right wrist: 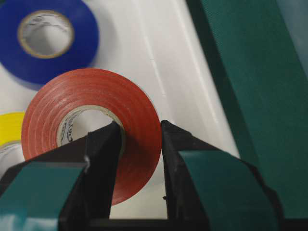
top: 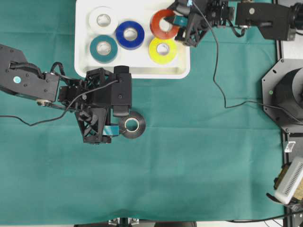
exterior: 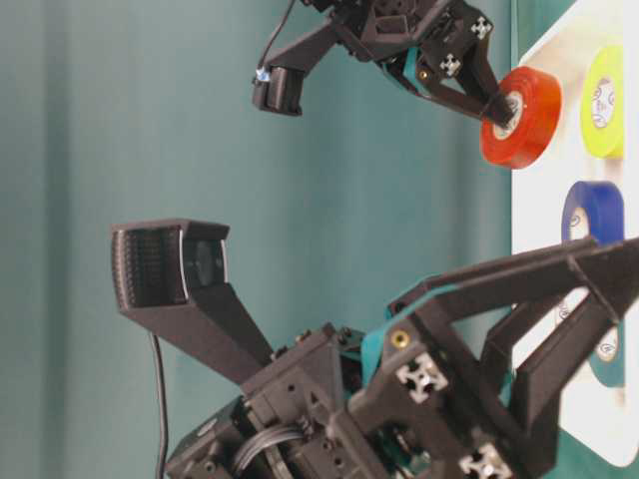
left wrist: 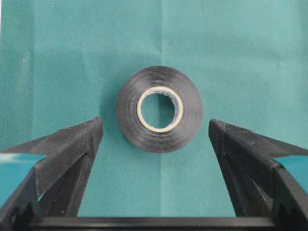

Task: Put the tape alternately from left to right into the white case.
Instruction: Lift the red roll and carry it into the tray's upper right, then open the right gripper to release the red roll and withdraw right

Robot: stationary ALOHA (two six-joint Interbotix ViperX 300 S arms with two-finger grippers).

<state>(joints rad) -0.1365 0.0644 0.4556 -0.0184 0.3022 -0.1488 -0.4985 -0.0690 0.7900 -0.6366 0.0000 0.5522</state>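
Tape risk: the right end effector [right wrist: 139, 139] pinches the red roll [top: 164, 23] by one wall over the white case [top: 83, 47], so release may land it on the yellow roll [top: 163, 50], while the left end effector [left wrist: 156, 139], wide open and empty, straddles the black roll [left wrist: 159, 109].

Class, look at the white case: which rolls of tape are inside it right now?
Inside the white case lie white, blue, teal and yellow rolls. The right hand holds the red roll over it, hiding the floor beneath.

Six tape rolls: teal [top: 103, 48], white [top: 103, 19], yellow [top: 163, 49], blue [top: 129, 34], red [top: 163, 24], black [top: 132, 125]. One white case [top: 142, 71].
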